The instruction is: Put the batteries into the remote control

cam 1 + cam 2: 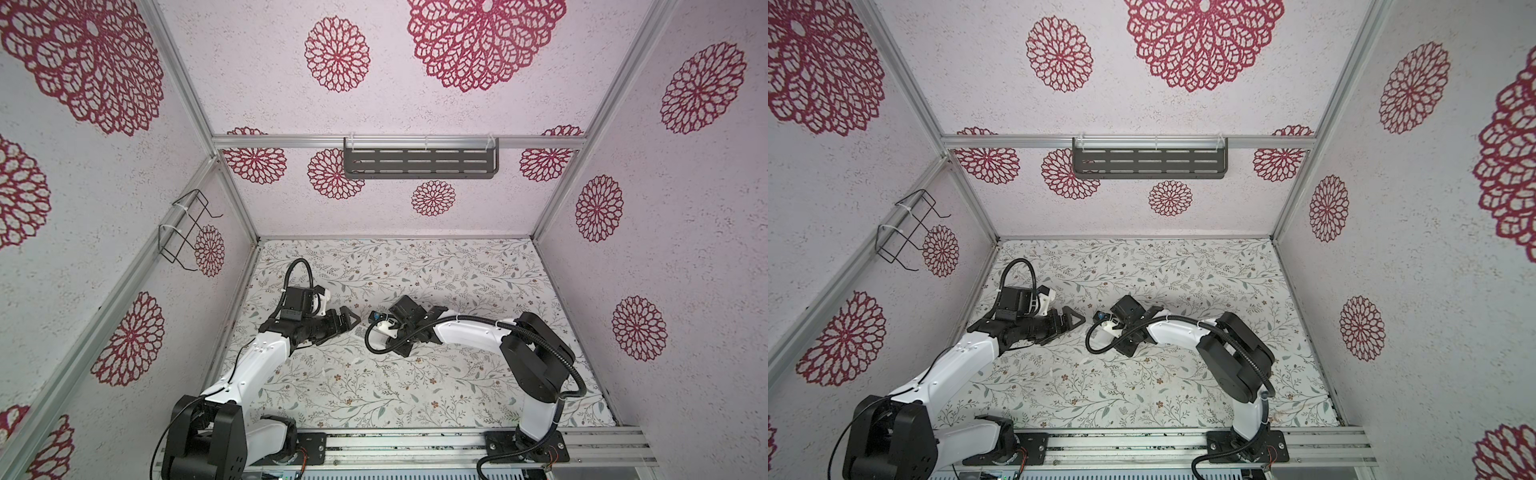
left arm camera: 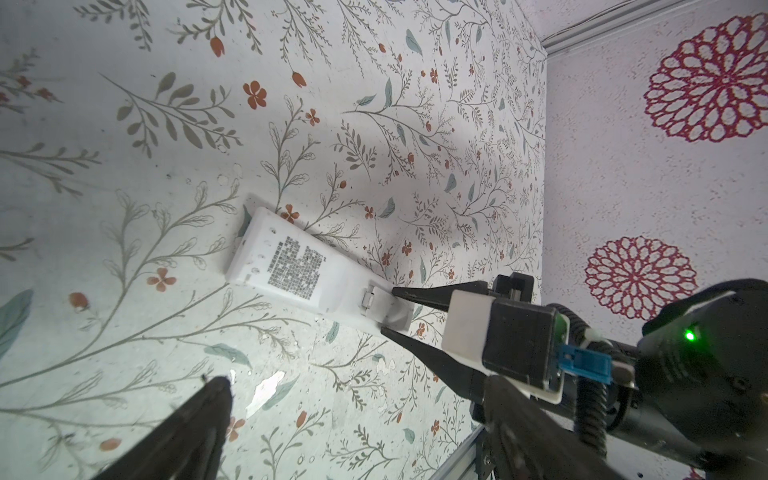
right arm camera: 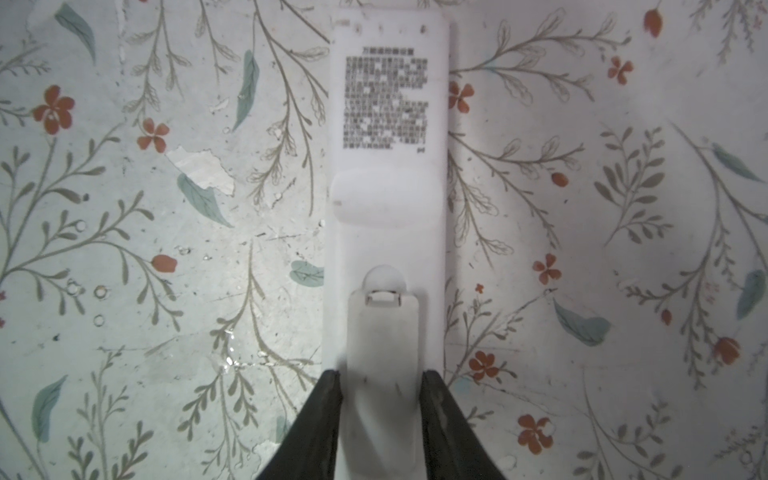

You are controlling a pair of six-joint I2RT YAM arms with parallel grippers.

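Found remote [image 3: 386, 199] lying back up. Noted right claw [image 3: 382, 376] astride its end; cannot tell whether clamped. Noted left claw [image 1: 347, 322] spread wide.

The remote control [image 3: 386, 241] lies back-up on the flower-patterned table [image 3: 124, 291], running from the top centre of the frame straight down to the bottom centre. A block of dark printed text [image 3: 386, 97] sits on its upper part, with a shallow oval hollow [image 3: 386, 199] below that. Lower down is the greyish battery cover [image 3: 384, 340], fitted in place, its latch tab [image 3: 383, 298] at its upper end. At the bottom edge the right hand [image 3: 381, 374] has its two dark fingers [image 3: 320, 424] parted, one on either side of the cover. Whether they press on it cannot be told. A torn white patch [image 3: 203, 168] marks the table at upper left.
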